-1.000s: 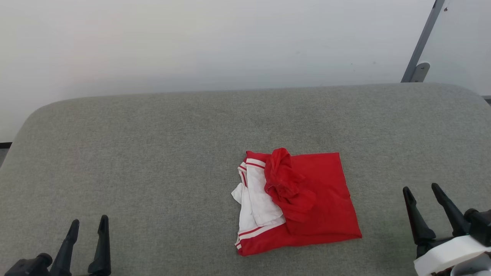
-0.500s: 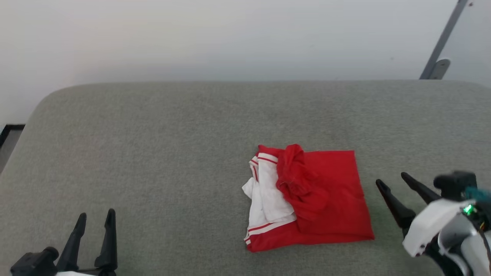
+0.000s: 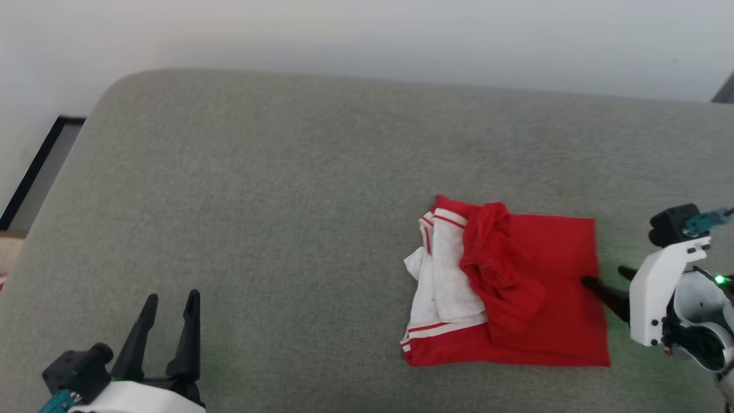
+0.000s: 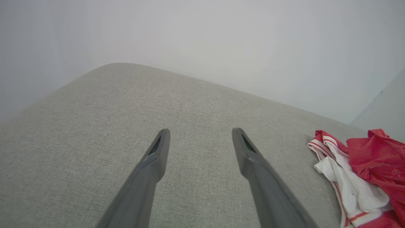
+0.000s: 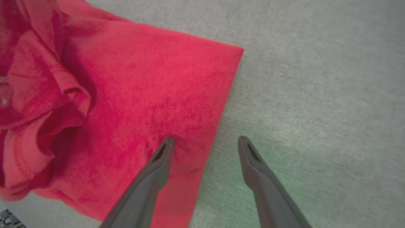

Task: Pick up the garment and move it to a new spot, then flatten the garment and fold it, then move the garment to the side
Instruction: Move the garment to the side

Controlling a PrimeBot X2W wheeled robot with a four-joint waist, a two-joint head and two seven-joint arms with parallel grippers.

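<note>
The head camera looks down on the grey tabletop (image 3: 287, 172); the left wrist camera looks low across it; the right wrist camera sits close over the garment (image 5: 152, 79), which all views share.

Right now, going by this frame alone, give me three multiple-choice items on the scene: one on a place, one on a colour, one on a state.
1. Where is the right end effector?
A. At the garment's right edge, one finger over red cloth, the other over the grey cushion.
B. At the cushion's far left corner.
C. Off the cushion entirely.

2. What colour is the sleeve on the folded garment's left side?
A. Blue.
B. Black.
C. White.

3. How is the left end effector?
A. Shut on the garment.
B. Open and empty over bare cushion.
C. Shut on nothing.

Answers:
1 A: the right wrist view shows its fingers straddling that edge.
2 C: the head view shows white cloth with red stripes.
3 B: its fingers stand apart, away from the garment.
</note>
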